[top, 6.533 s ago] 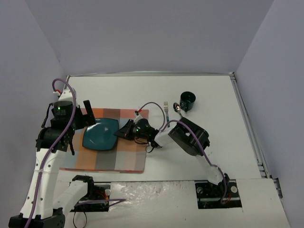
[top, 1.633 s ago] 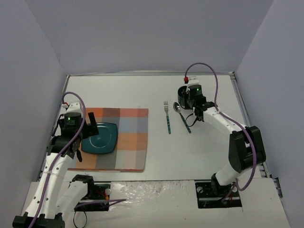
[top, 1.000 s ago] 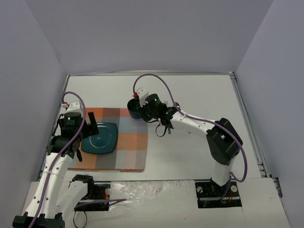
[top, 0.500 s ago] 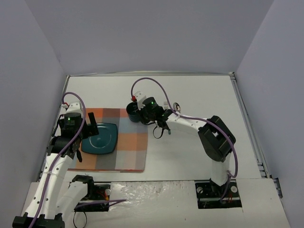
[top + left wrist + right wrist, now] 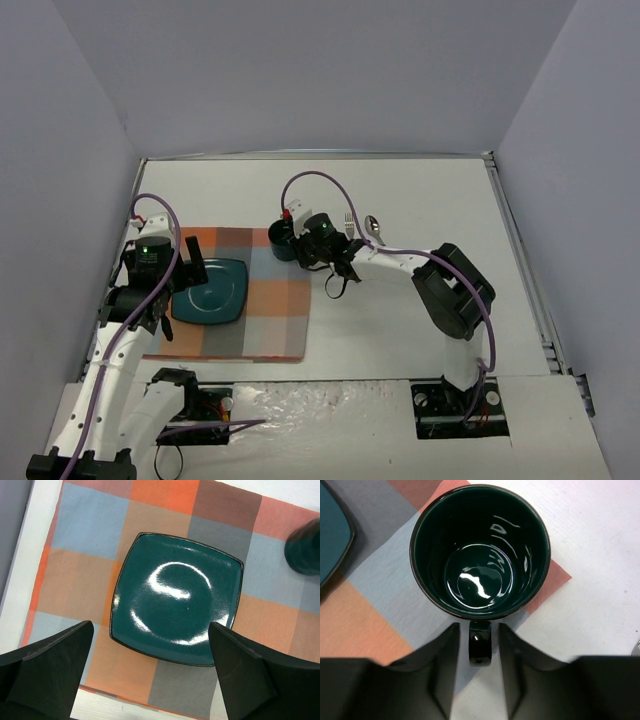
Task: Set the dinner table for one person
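From above: white surface filling the walled cell and carrying everything. On its left part, a checked placemat lying flat, with a square teal plate on the mat's left half and a dark mug upright on its far right corner. Just right of the mat, on the bare surface, a fork and a spoon side by side. Right gripper reaching across, low at the mug's right side. Left gripper poised over the plate.

Left wrist: looking straight down on the plate, framed between two fingers spread wide and gripping nothing. Mug at the right edge, on the mat.

Right wrist: looking down into the glossy mug, standing on the mat's corner with bare surface beside it. Handle pointing toward the camera, between the two fingers. A sliver of mat showing on either side of it, so fingers parted, clear of the handle, gripping nothing.
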